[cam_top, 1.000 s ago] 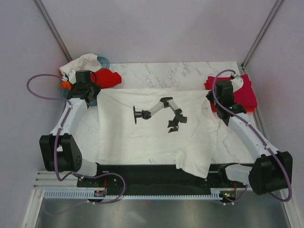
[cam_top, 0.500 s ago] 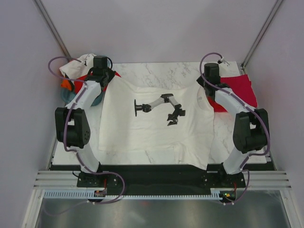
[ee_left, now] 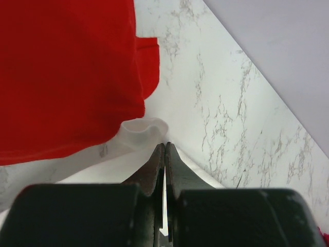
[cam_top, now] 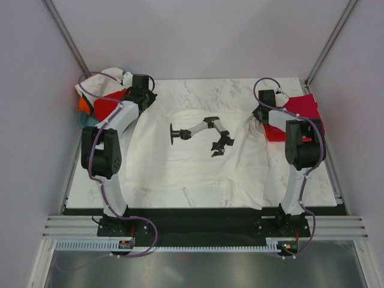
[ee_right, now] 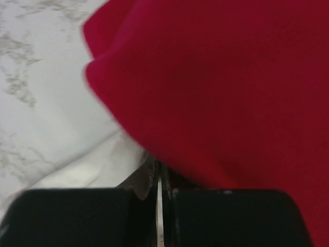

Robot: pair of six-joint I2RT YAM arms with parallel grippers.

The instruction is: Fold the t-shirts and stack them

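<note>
Marble table (cam_top: pixel 198 90) has big white t-shirt (cam_top: pixel 180 162) spread mid-table, red t-shirt (ee_left: pixel 61 72) bunched at far left corner awaiting turn & crimson t-shirt (ee_right: pixel 231 87) folded at far right corner, w/ left gripper (ee_left: pixel 165 145) & right gripper (ee_right: pixel 157 167) each clamped on its far corners, prob. tensioning it flat for folding.

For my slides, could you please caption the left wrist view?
Left gripper pinching an edge of the white t-shirt beside the red t-shirt.

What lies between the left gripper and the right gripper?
The white t-shirt, with a black print, covers the whole stretch from the left gripper to the right gripper. The top view shows it.
</note>
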